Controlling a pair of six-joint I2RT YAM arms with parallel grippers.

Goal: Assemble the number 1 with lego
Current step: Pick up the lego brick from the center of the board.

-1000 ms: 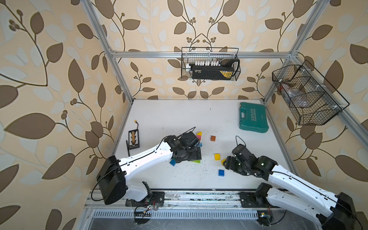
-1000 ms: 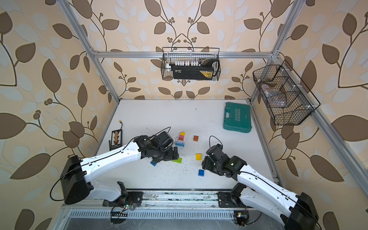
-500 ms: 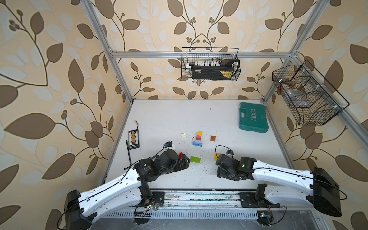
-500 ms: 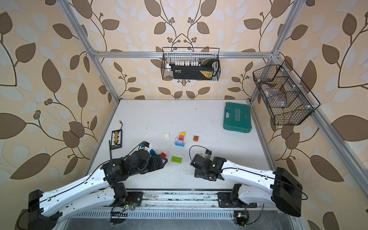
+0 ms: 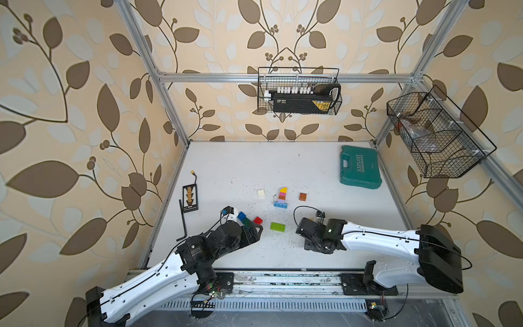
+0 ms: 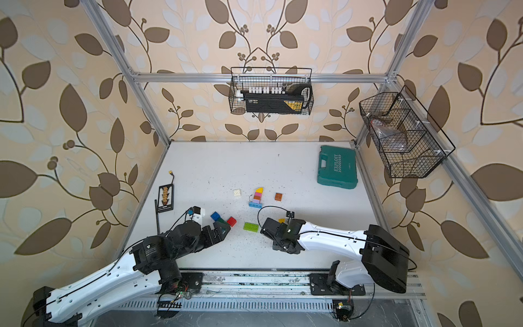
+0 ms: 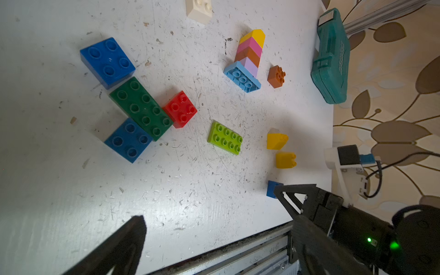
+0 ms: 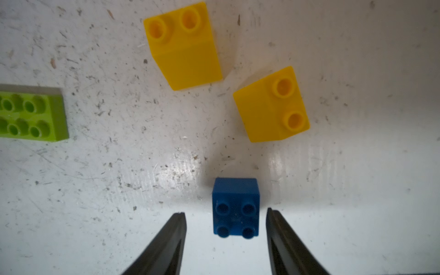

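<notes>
The left arm (image 5: 158,280) and the right arm (image 5: 379,240) have smooth white shells on the long links and matt black housings at the joints. A thin black cable (image 5: 376,233) runs along each shell and loops free near the wrist. A white bracket (image 7: 342,164) at each wrist carries a small black camera with a blue plug. The left hand (image 6: 222,228) and the right hand (image 8: 225,213) are black, with tapering fingers (image 8: 166,242). Two green lights (image 7: 393,245) glow on the right wrist.

I see bright, even light and soft shadows in both top views; their edges bow outward. In the right wrist view, glare marks the bench (image 8: 181,166).
</notes>
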